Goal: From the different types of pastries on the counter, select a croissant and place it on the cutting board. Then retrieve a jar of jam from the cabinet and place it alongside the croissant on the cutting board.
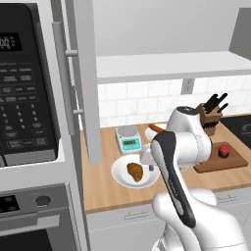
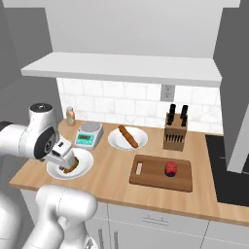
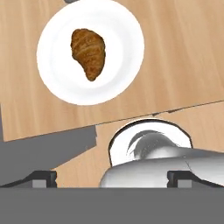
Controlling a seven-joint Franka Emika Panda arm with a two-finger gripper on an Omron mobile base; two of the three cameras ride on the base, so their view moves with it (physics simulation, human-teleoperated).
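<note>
Croissant lies on a white plate beneath the spread pincer

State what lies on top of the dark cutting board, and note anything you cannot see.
A small red jar of jam stands on the cutting board, near its middle. No croissant is there: it lies on a white plate. In the left base view the arm covers the board's near end.
</note>
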